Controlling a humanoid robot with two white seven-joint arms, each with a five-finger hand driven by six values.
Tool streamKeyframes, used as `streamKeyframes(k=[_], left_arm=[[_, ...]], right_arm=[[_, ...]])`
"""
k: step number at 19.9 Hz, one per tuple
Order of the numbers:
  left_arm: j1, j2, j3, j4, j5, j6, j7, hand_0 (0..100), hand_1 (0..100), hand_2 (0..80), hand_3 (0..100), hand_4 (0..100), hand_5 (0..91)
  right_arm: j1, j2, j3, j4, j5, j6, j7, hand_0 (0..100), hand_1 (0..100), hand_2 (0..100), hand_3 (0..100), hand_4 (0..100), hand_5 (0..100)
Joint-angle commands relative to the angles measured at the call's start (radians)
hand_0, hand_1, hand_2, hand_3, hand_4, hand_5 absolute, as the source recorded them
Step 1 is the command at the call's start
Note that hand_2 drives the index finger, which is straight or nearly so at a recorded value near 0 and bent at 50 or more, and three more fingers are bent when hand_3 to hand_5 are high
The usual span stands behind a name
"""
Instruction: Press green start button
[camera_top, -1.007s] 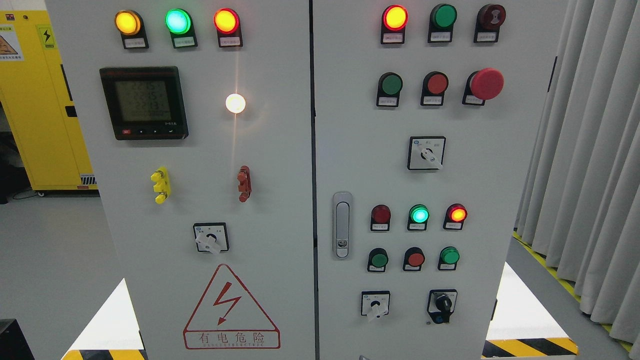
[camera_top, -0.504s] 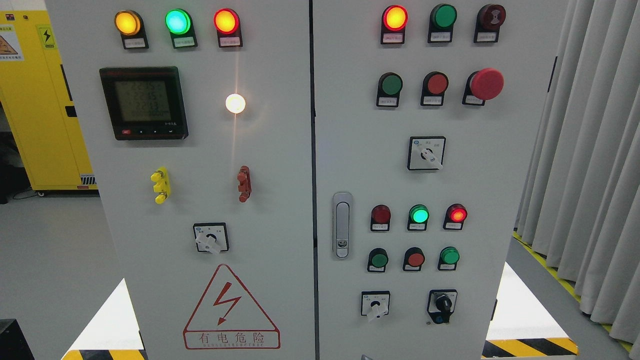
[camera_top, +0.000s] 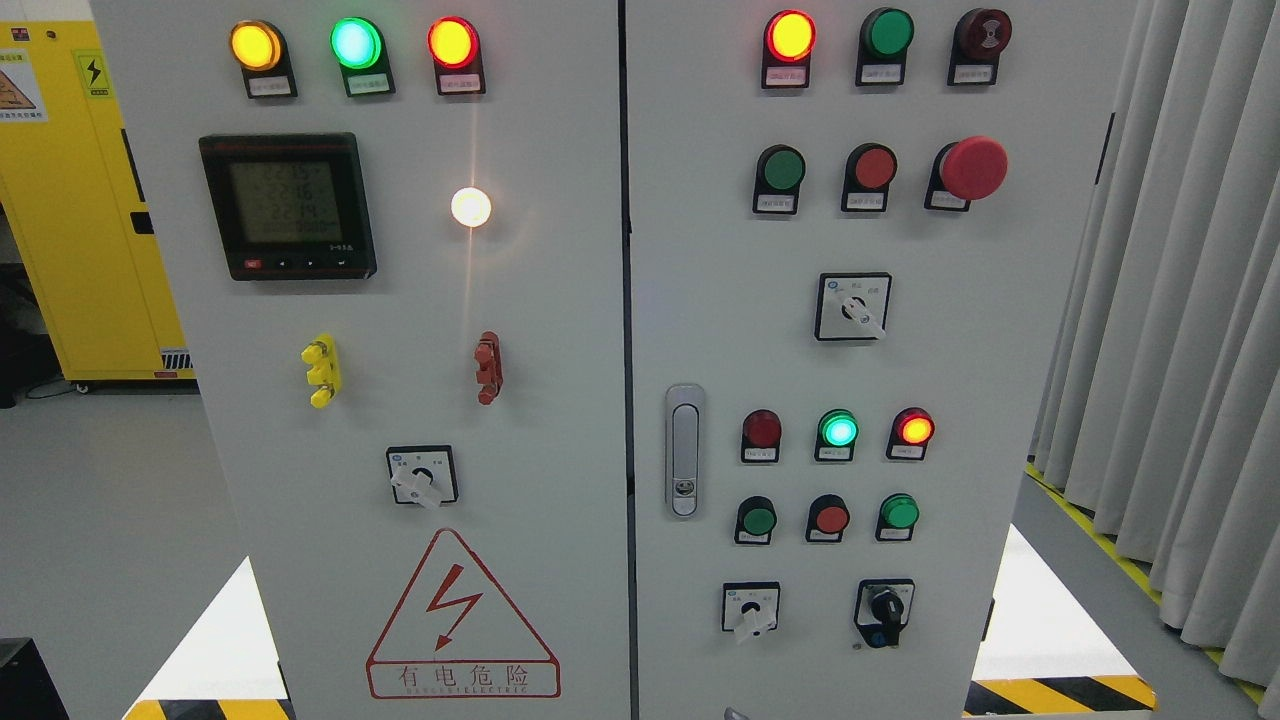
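Faced a grey cabinet (camera_top: 560, 300) with two doors, filling most of the head view. Could not tell the state of either hand: neither arm within the frame.

Recorded on the left door: amber, green and red lamps lit along the top; a meter (camera_top: 288, 205) with a lit display below them; a white lamp (camera_top: 470, 207) glowing to its right; a red-edged warning triangle (camera_top: 460, 620) at the bottom.

Recorded on the right door: a green button (camera_top: 781, 170), unlit, in the second row from the top, just left of a red button (camera_top: 873, 168) and a large red mushroom button (camera_top: 972, 168). Found two more green buttons (camera_top: 757, 520) (camera_top: 899, 512) lower down, either side of a small red one, beneath a row of lamps. Could not read the labels, so could not tell which of these was the start button. Noted a metal door handle (camera_top: 684, 450) near the door's left edge.

Room: noted a yellow locker (camera_top: 60, 250) behind, at the left; a pale grey curtain (camera_top: 1180, 300) hanging in folds at the right; a smooth grey floor (camera_top: 100, 520); black-and-yellow striped tape (camera_top: 1060, 695) at the cabinet's foot.
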Motion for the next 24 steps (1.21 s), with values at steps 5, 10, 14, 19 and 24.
streamKeyframes(k=[5,10,14,19,24], left_arm=[[0.000,0.000,0.000,0.001,0.000,0.001,-0.001,12,56,0.0,0,0,0.0],[0.000,0.000,0.000,0.000,0.000,0.001,-0.001,12,56,0.0,0,0,0.0],[0.000,0.000,0.000,0.001,0.000,0.001,-0.001,12,56,0.0,0,0,0.0],[0.000,0.000,0.000,-0.001,0.000,0.001,-0.001,12,56,0.0,0,0,0.0],[0.000,0.000,0.000,-0.001,0.000,0.001,-0.001,12,56,0.0,0,0,0.0]], right_arm=[[-0.084,-0.001,-0.025,0.000,0.003,0.059,0.010,39,64,0,15,28,17],[-0.170,-0.003,-0.071,0.000,0.010,0.149,0.065,44,78,0,52,65,58],[-0.187,-0.003,-0.086,-0.006,0.061,0.169,0.069,54,85,0,88,98,97],[-0.218,-0.001,-0.142,-0.006,0.219,0.166,0.069,53,87,0,93,100,100],[-0.270,-0.005,-0.191,-0.005,0.442,0.156,0.061,63,91,0,94,100,100]])
